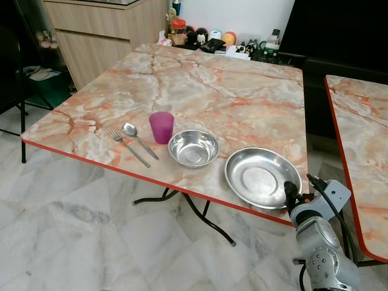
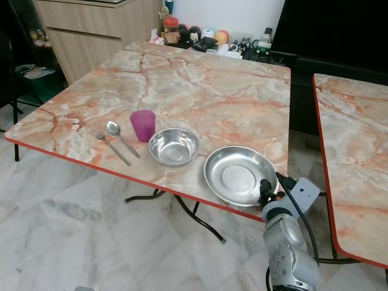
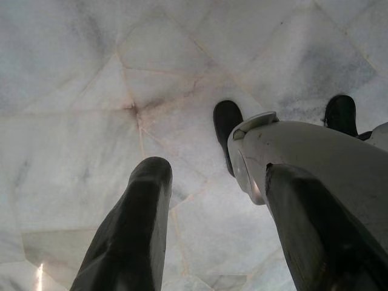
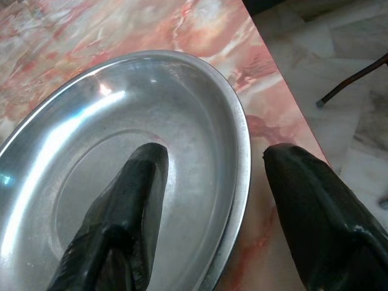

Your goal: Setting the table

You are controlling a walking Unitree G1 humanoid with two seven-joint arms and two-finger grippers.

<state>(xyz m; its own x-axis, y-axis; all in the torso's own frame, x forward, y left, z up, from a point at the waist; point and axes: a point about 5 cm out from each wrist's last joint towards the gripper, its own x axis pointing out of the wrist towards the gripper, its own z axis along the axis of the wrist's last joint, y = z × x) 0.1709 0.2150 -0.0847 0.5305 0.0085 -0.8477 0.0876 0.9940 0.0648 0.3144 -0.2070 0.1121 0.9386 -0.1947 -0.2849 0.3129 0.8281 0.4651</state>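
Cutlery sits at the left of the marble table [image 1: 242, 91]: a fork [image 1: 128, 147] beside a spoon [image 1: 138, 139], then a purple cup [image 1: 161, 127], a steel bowl [image 1: 193, 148] at centre, and a wide steel plate [image 1: 262, 176] toward the lower right, near the red table edge. The right gripper [image 4: 212, 200] is at the lower right, fingers spread wide astride the plate's near rim, one over its basin, one outside, gripping nothing. The left gripper [image 3: 212, 230] hangs open over floor tiles [image 3: 73, 91].
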